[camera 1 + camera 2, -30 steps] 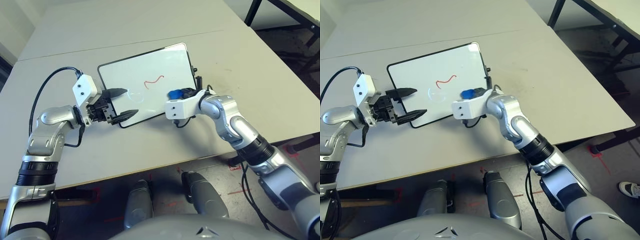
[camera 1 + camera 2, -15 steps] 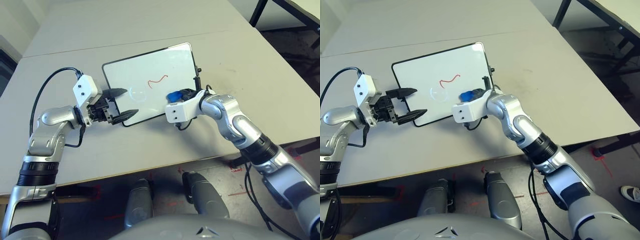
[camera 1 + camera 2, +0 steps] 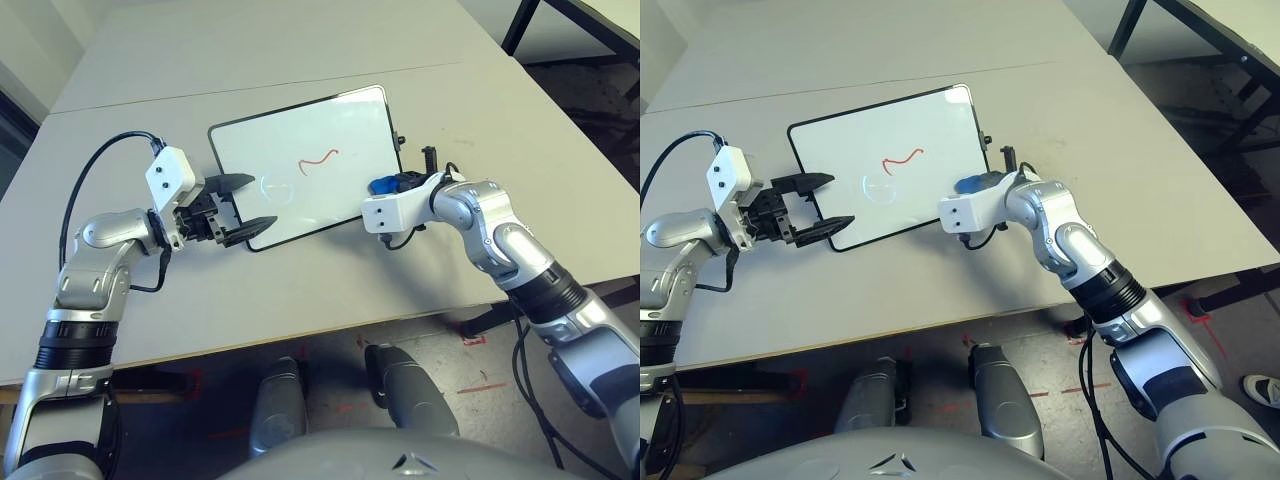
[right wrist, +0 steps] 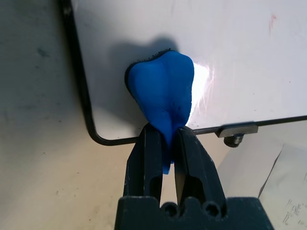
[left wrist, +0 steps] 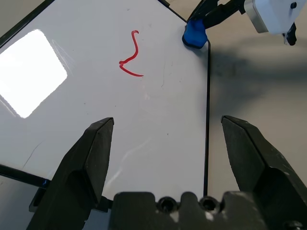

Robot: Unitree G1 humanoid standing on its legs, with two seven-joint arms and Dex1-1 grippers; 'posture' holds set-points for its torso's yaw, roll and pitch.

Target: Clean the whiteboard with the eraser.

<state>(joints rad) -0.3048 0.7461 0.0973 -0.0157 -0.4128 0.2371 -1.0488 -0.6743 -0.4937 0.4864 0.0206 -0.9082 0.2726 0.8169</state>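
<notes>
No legible text or labels anywhere.

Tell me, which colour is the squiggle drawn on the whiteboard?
Red. The squiggle on the whiteboard shows best in the left wrist view.

I see a pale grey table in front of me, with a thin seam running across its far part. Past its far right corner stands a dark table leg, under the edge of another pale top. Below the near edge lies a grey floor bearing red tape marks. A whiteboard lies on the table.
</notes>
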